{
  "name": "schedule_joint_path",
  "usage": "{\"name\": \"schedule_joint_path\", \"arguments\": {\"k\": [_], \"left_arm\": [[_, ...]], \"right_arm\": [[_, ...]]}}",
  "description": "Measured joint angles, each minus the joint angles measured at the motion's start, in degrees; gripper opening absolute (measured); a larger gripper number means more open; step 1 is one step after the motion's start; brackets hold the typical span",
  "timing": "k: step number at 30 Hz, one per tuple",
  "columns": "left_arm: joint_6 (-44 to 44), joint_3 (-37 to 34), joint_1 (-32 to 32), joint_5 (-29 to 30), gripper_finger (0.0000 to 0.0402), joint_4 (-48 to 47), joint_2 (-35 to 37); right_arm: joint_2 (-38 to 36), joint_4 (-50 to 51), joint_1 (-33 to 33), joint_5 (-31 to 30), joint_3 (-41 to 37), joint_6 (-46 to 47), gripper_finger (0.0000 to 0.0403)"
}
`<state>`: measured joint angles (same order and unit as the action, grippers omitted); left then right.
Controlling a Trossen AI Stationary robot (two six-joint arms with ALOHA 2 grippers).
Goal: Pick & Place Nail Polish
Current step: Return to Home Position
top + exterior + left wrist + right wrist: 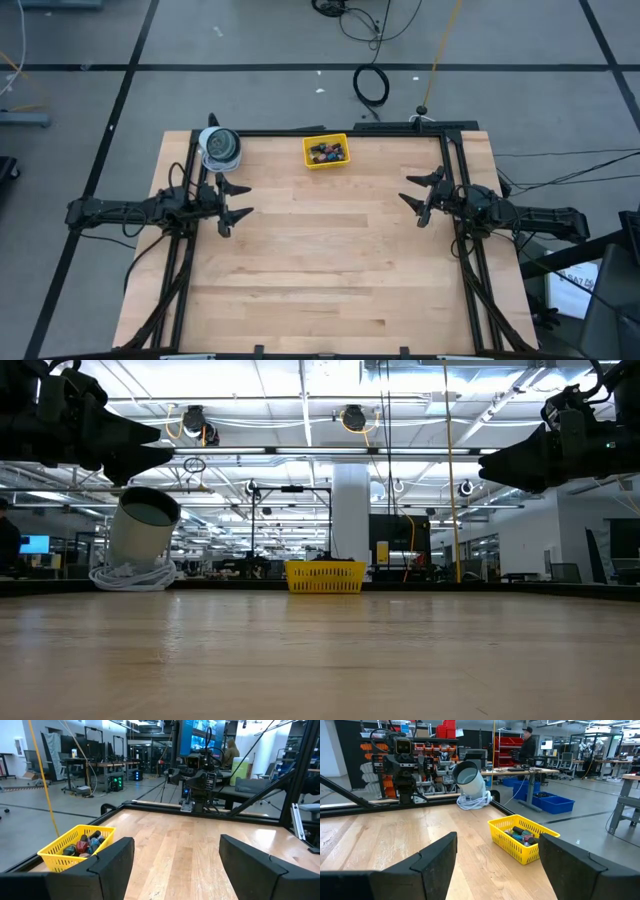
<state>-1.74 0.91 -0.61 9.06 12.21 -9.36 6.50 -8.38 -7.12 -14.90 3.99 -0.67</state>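
Nail polish (326,152) heaped in yellow bin (307,150), mid far edge of table (320,270); job looks done. Left end effector (240,200) at left edge, right end effector (412,195) at right edge: both open, empty, likely parked.

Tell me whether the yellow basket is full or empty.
Not empty: nail polish bottles lie inside the yellow basket, below its rim.

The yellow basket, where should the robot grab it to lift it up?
Probably by its rim, coming straight down from above. The yellow basket stands upright and open-topped, with thin mesh walls, so a gripper could pinch one wall, one finger outside and one inside. The nail polish bottles lie inside, so dip shallowly.
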Motion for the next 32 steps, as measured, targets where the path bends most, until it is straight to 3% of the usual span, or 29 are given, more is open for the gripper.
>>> {"name": "schedule_joint_path", "arguments": {"k": [32], "left_arm": [[0.0, 0.0, 0.0, 0.0, 0.0287, 0.0, 0.0]], "right_arm": [[0.0, 0.0, 0.0, 0.0, 0.0, 0.0, 0.0267]]}}
